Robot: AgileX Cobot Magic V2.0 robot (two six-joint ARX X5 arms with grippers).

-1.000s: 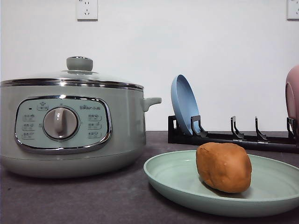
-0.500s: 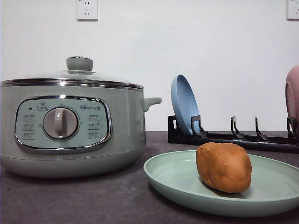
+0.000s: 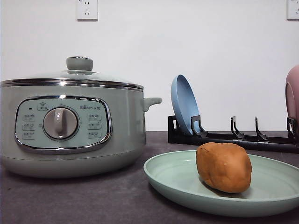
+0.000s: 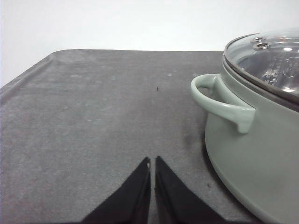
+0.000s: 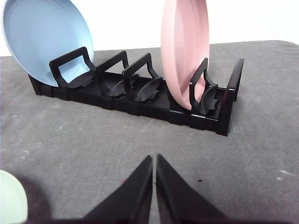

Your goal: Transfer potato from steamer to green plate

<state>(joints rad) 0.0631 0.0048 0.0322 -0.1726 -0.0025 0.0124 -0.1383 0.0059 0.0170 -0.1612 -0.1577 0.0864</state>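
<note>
1. The potato (image 3: pixel 224 167) lies on the green plate (image 3: pixel 177 179), lower right of the front view.
2. The steamer (image 3: pixel 70 126), lid on, stands at left.
3. The left gripper (image 4: pixel 152 164) and right gripper (image 5: pixel 154 161) look clenched, seemingly empty.

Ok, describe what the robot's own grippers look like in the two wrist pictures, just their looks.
The left gripper has two matte black fingers, each a flat wedge tapering to a slim pointed tip, with plain smooth surfaces and a faint pale glint at one tip. The right gripper looks the same: two matte black tapered wedges with sharp tips. No cables, markings or labels are visible on either, and the arms behind them are out of frame.
</note>
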